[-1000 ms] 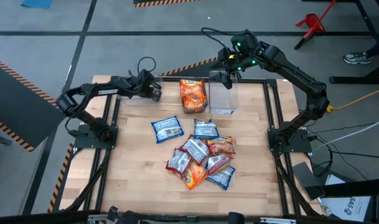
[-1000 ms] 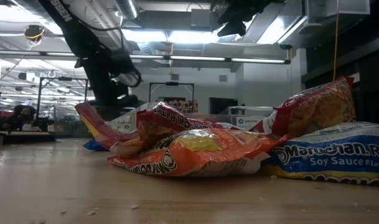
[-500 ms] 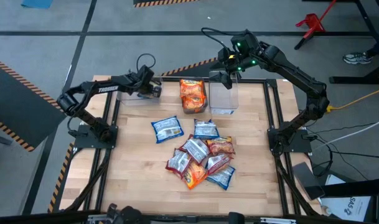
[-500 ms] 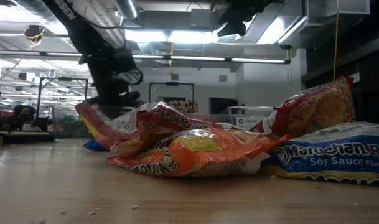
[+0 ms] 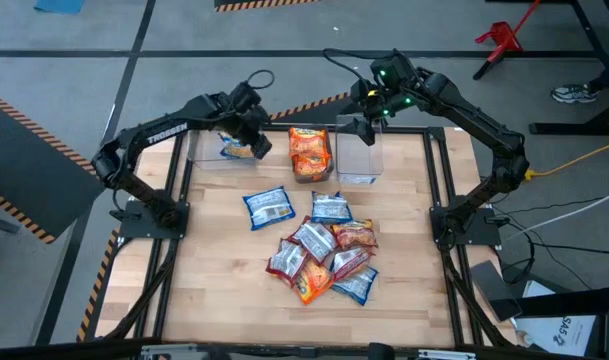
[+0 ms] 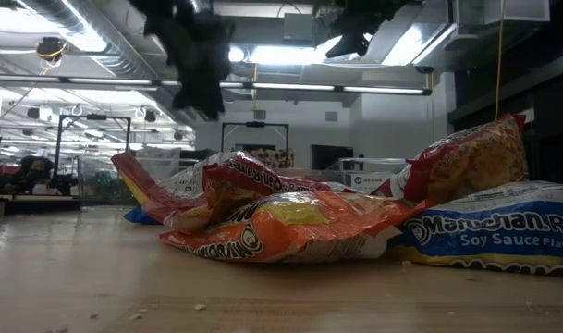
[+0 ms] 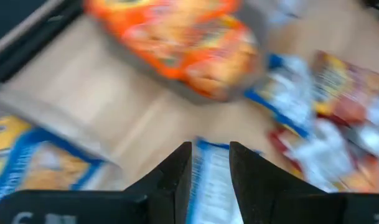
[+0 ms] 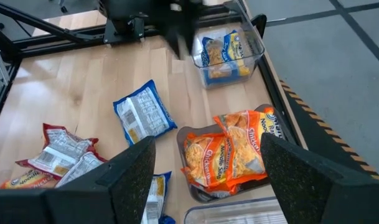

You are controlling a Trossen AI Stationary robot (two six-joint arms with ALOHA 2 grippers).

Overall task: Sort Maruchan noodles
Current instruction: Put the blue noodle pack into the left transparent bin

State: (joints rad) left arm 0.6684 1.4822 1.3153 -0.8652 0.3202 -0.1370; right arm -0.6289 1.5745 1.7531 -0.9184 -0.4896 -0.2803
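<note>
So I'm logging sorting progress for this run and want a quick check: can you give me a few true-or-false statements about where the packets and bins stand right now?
1. The middle bin holds orange packets. True.
2. The left bin is bare. False: a blue-and-yellow packet lies in it.
3. The left gripper carries a packet. False: nothing sits between its jaws, as the left wrist view shows.
4. A lone blue packet lies apart from the pile. True.
5. The right gripper hangs over the pile. False: it is above the right bin, jaws open.
</note>
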